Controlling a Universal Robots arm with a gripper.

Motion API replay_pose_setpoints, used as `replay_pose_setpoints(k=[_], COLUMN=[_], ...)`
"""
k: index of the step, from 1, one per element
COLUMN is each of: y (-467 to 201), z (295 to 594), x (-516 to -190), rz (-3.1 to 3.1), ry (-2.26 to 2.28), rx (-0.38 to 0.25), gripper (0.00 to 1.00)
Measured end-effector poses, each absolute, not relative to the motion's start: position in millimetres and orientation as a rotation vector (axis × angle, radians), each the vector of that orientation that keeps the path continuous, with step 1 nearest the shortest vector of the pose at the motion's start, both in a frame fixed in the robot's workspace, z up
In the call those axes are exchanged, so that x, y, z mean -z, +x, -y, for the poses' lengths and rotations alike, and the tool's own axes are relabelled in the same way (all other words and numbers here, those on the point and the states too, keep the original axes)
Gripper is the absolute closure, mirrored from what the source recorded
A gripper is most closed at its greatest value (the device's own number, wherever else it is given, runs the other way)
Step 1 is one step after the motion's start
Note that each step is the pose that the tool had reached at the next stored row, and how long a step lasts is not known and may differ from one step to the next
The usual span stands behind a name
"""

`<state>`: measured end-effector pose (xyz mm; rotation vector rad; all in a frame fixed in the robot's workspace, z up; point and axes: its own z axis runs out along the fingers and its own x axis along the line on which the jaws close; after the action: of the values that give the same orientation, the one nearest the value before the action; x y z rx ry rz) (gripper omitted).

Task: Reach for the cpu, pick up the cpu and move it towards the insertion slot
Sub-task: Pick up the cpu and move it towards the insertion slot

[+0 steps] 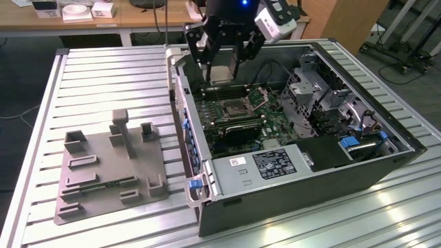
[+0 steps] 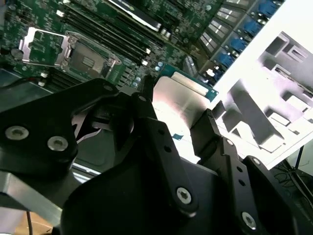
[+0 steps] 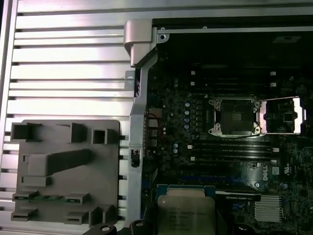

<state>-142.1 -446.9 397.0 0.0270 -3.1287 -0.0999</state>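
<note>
The cpu (image 1: 221,74), a thin silvery square chip, hangs over the open computer case with my gripper (image 1: 222,78) shut on it. In the second wrist view the black fingers (image 2: 146,110) clamp the cpu (image 2: 177,98) on two opposite edges. The first wrist view has the cpu (image 3: 186,213) by the case's wall. The insertion slot (image 1: 234,107) is a dark square socket in a shiny frame on the green board, below the chip and toward the exterior view's right. Its lid (image 3: 282,115) is flipped open beside the insertion slot (image 3: 234,116). The insertion slot (image 2: 83,56) also shows beyond the fingers.
A grey fixture plate (image 1: 110,165) with raised blocks lies on the ribbed table at the exterior view's left, holding a green memory stick (image 3: 49,197). The case's upright side wall (image 1: 180,108) stands between plate and board. A labelled grey metal box (image 1: 262,165) and drive cages (image 1: 324,98) crowd the case.
</note>
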Motion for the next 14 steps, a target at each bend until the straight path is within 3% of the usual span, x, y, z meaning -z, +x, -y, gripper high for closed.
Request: replay_pose_setpoints(k=[14], y=[-105], z=[446], x=[-396], rz=[3.129], ry=[0.028], rx=[0.100], gripper=[0.46])
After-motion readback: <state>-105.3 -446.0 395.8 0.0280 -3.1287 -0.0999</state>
